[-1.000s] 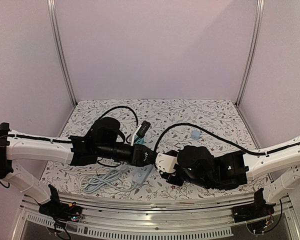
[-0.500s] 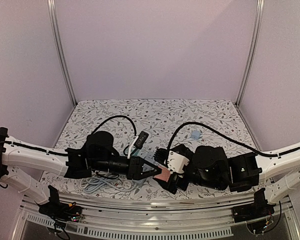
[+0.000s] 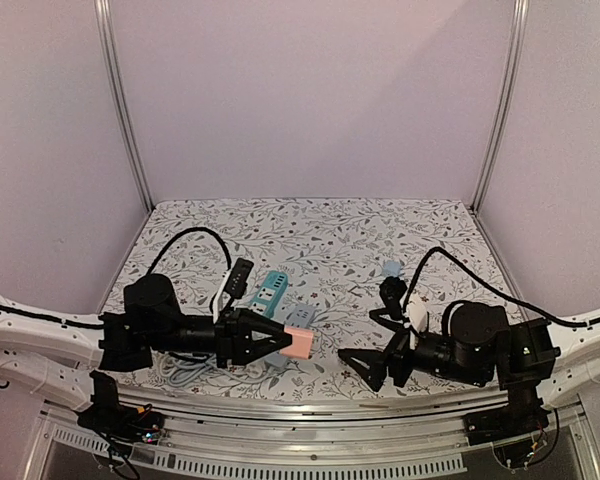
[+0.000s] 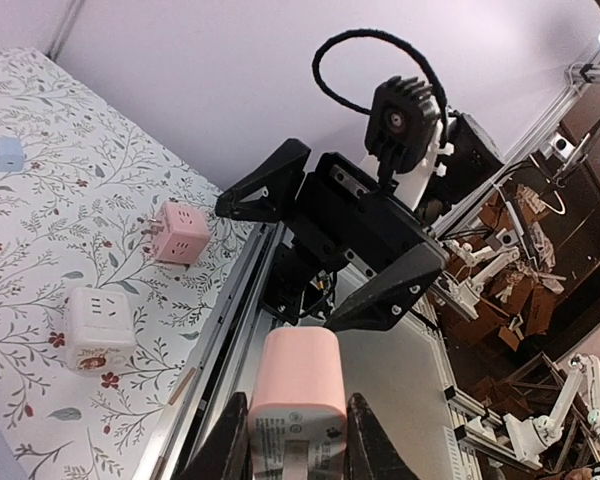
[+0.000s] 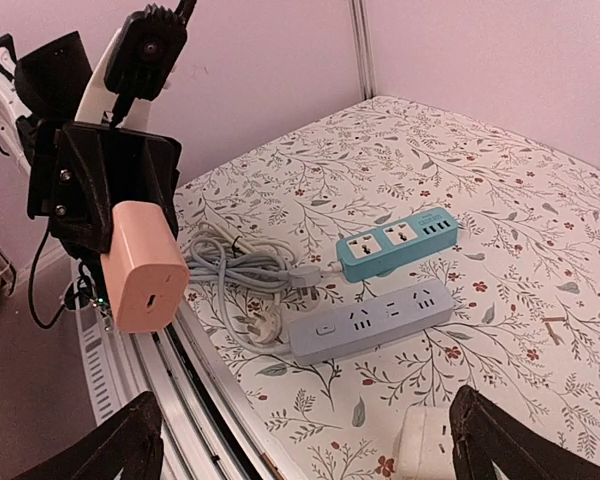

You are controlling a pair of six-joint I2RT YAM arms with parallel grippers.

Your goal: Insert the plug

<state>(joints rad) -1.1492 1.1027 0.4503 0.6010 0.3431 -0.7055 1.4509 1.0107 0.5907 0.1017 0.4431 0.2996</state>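
Plastic with rounded corners and a smooth matte skin makes up the pink charger plug (image 4: 294, 385), a block with a printed label on one face and a small slot on another. The left fingers (image 4: 364, 442), black and wedge-shaped, are clamped on its two sides and hold it in the air above the near edge of the counter (image 3: 330, 225), its free end towards the other arm. The right fingers (image 5: 125, 450) are spread as wide as they go, with nothing between them, and stand apart from the plug.

On the counter lie a teal power strip (image 5: 398, 243), short and boxy, and beside it a longer grey-blue power strip (image 5: 370, 320) with rounded ends. A loosely coiled pale grey cable (image 5: 235, 270) lies just beside both. Further along sit three small cube adapters, well apart from one another: a white one (image 4: 98, 328), a pink one (image 4: 180, 232) and a pale blue one (image 4: 7, 153).

A cloth printed with thin leafy sprigs covers the counter. Plain lilac walls (image 3: 310, 100) enclose it, with aluminium posts (image 3: 125, 110) at the corners and a ribbed metal rail (image 3: 310, 425) along the near edge.
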